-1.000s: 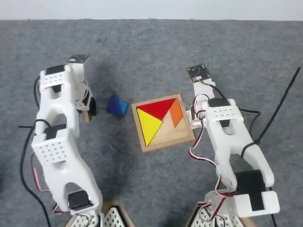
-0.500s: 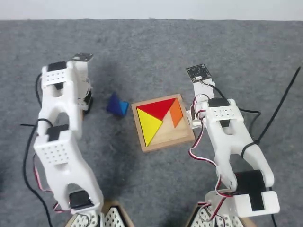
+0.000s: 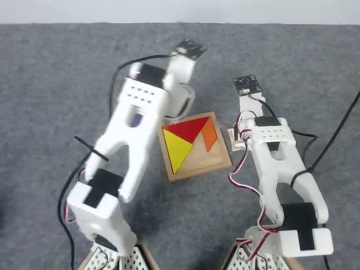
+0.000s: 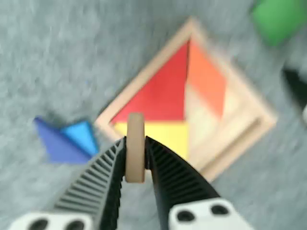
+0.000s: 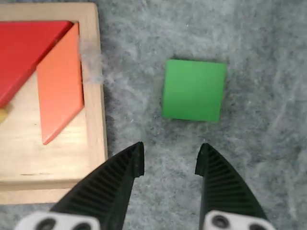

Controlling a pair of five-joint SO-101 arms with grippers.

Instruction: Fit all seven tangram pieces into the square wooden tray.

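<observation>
The square wooden tray [image 3: 209,161] holds a red triangle [image 3: 188,128], a yellow triangle [image 3: 177,149] and an orange parallelogram [image 3: 209,135]. My left arm [image 3: 143,107] lies over the tray's far left corner. In the left wrist view my left gripper [image 4: 135,142] is shut on a thin tan piece [image 4: 135,155] held edge-on, above the tray [image 4: 240,132] near the red [image 4: 165,88] and yellow [image 4: 163,135] triangles. My right gripper [image 5: 170,158] is open over the carpet, close to a green square [image 5: 194,89] lying just outside the tray rim [image 5: 91,72].
A dark blue triangle [image 4: 55,144] and a light blue triangle [image 4: 81,136] lie together on the grey carpet beside the tray. The green square [image 4: 278,17] is on the tray's other side. My right arm [image 3: 267,143] stands right of the tray.
My left arm has swung from the table's left side to over the tray's far left corner, carrying the tan piece and covering the blue triangles in the high view. The right arm shifted slightly.
</observation>
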